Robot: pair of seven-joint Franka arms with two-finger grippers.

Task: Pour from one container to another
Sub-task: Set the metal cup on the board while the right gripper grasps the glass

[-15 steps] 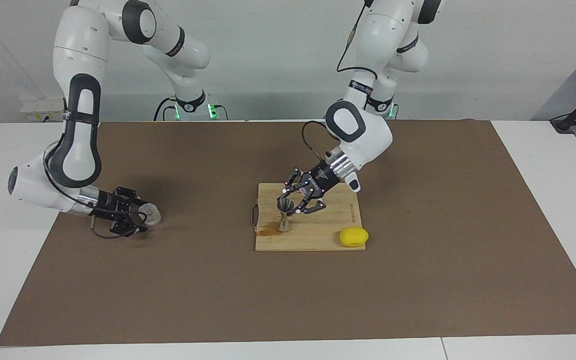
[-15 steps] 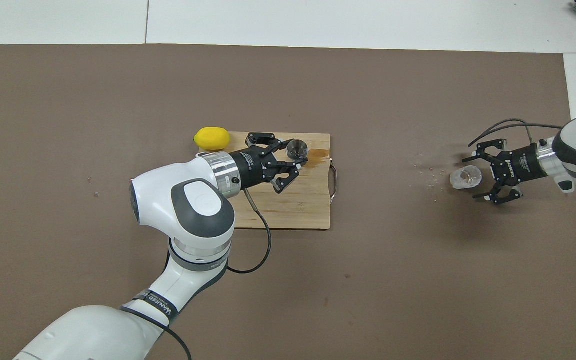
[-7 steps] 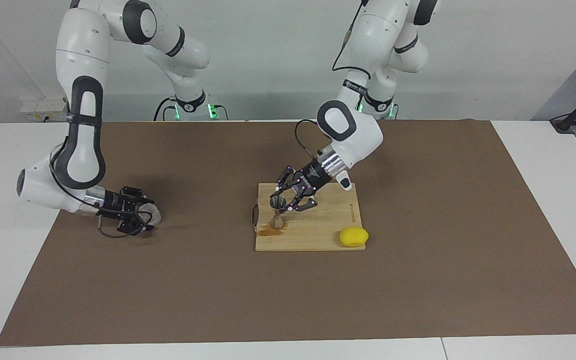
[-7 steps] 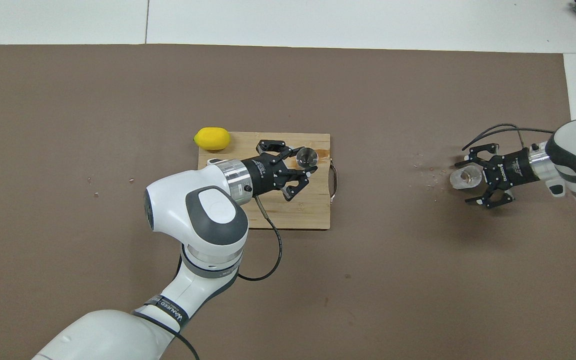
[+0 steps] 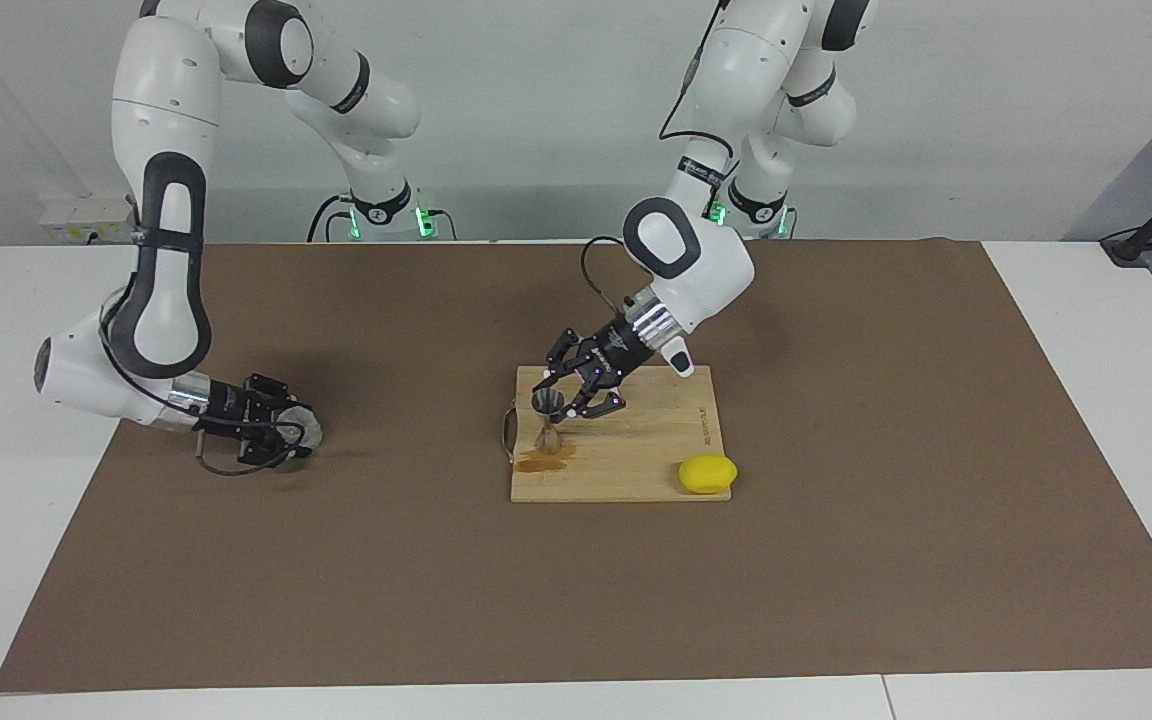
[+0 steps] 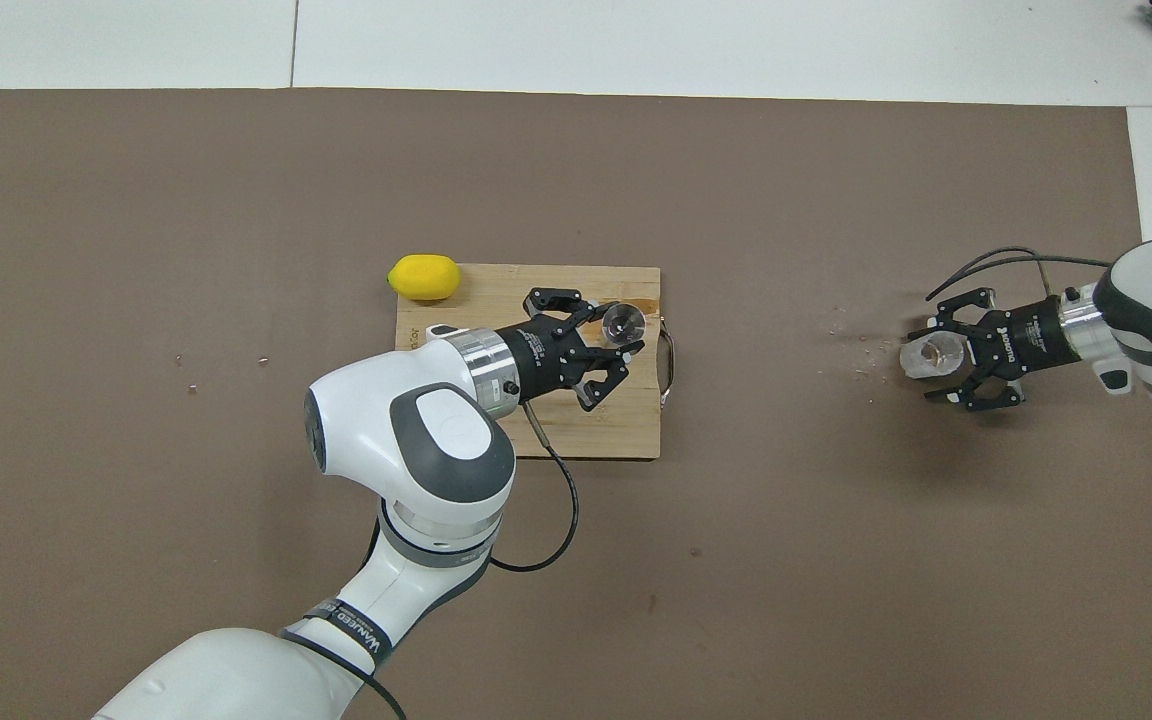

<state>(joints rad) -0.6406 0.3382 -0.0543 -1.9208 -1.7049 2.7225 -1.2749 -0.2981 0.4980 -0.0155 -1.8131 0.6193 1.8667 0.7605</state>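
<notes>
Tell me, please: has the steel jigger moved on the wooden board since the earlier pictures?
Yes. The left gripper, shut on the jigger, has shifted it on the cutting board, away from the lemon.

I see bright, even overhead light; soft shadows lie beneath both arms; both views are sharp.

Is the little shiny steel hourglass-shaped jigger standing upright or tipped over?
Upright: the steel hourglass-shaped jigger shows one cone above the other, its round mouth facing up.
</notes>
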